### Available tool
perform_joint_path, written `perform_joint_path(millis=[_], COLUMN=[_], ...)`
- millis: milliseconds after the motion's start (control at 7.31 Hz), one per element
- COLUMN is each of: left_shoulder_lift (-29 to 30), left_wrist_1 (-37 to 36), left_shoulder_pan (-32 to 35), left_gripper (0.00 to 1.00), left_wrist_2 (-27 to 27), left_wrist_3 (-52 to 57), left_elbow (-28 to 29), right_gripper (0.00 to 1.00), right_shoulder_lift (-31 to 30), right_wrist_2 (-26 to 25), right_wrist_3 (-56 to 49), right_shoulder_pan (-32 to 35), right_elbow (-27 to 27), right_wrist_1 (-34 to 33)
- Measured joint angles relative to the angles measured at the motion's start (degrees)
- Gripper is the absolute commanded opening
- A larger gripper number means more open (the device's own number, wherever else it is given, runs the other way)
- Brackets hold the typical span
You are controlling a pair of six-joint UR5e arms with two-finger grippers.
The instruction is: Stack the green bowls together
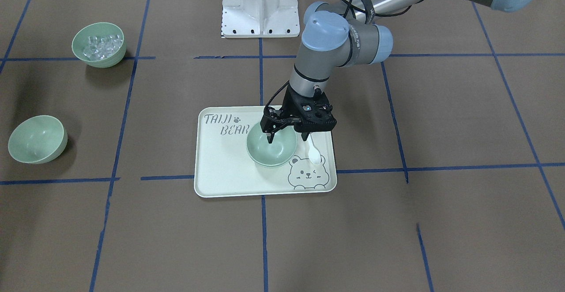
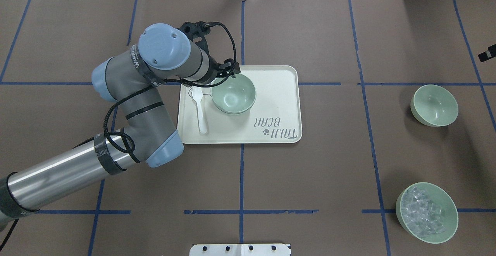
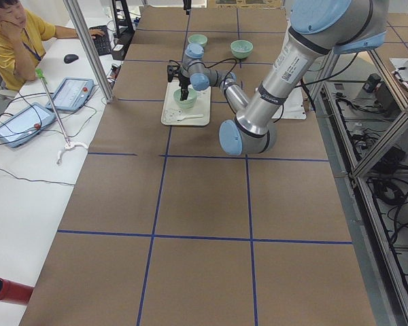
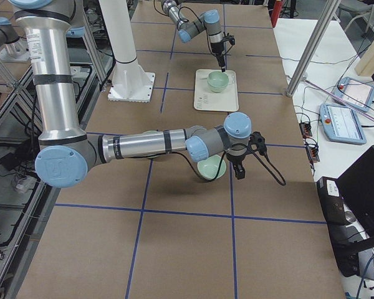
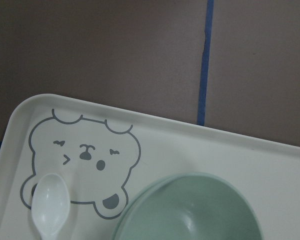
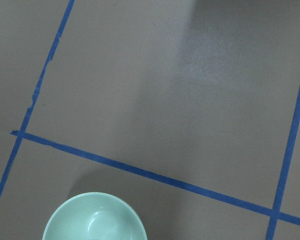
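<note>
Two pale green bowls (image 1: 271, 150) sit nested on the cream tray (image 1: 220, 168); they also show in the overhead view (image 2: 234, 95) and the left wrist view (image 5: 190, 210). My left gripper (image 1: 287, 137) is open, low over the stack, with both fingers above the top bowl's rim. A third green bowl (image 1: 37, 138) lies alone on the table, also visible in the overhead view (image 2: 434, 105) and the right wrist view (image 6: 95, 217). My right gripper (image 4: 239, 173) hangs beside it (image 4: 210, 167). It is open.
A white spoon (image 1: 314, 153) lies on the tray beside the stack. A green bowl with clear ice-like cubes (image 1: 99, 44) stands near the robot's right side. The robot base (image 1: 260, 5) is behind the tray. An operator (image 3: 17, 34) sits at the side desk.
</note>
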State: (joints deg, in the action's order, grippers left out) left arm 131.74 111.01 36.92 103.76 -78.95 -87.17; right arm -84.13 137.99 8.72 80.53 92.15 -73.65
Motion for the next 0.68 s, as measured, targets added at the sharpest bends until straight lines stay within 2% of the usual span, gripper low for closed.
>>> perform_joint_path(millis=[274,684], left_shoulder_lift=[-7.46,-20.39], left_wrist_1=[-0.03,-0.38], left_shoulder_pan=[5.17,21.56], left_gripper=[1.0,1.0], left_wrist_2=[5.31,16.84], left_wrist_3=[11.41,43.89], left_elbow=[-4.97,-7.68], right_gripper=[1.0,1.0], right_shoulder_lift=[-0.32,-0.42], right_wrist_2=[0.06,-1.33], right_wrist_3=[1.16,11.07], right_shoulder_pan=[-0.85,-4.81], right_elbow=[0.5,4.03], right_wrist_1=[0.05,0.09])
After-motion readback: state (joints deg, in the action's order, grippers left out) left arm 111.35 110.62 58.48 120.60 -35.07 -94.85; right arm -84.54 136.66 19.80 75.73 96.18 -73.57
